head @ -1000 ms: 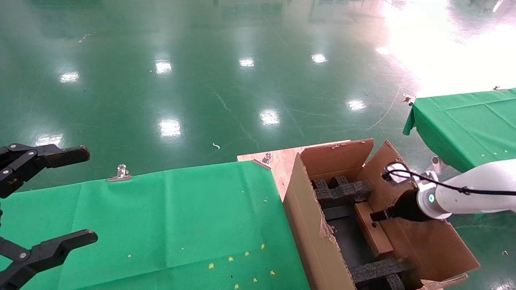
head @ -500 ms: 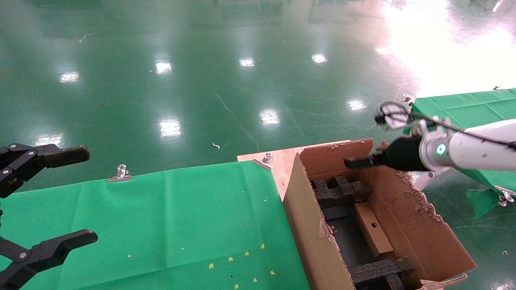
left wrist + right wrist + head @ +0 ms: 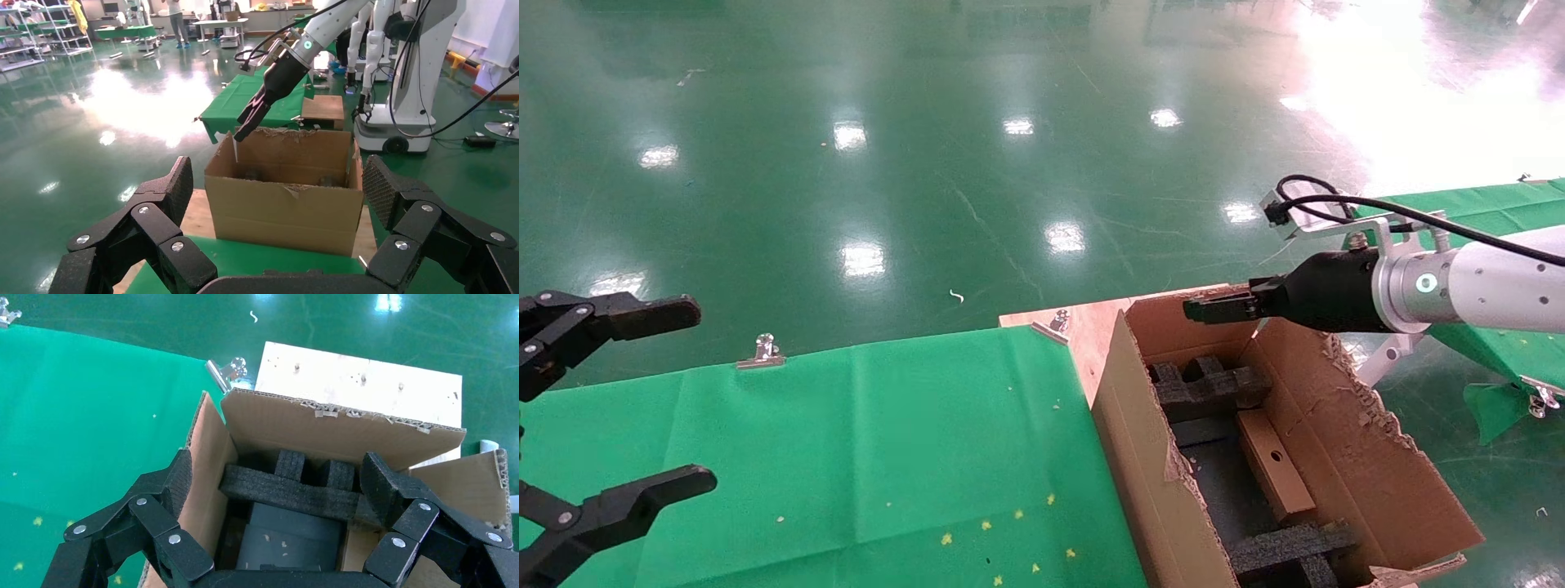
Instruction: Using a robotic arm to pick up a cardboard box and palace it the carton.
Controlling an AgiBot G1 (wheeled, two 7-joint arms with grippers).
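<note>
With the cardboard box (image 3: 1275, 476) lying inside the carton (image 3: 1344, 457) between foam blocks (image 3: 1209, 388), the right gripper (image 3: 1197, 309) hangs above the carton's far flap, fingers spread wide and empty; a low swing risks snagging the flap.

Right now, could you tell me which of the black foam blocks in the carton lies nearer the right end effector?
The far foam block, at the carton's far end, just below the right end effector. The other foam block lies at the near end.
</note>
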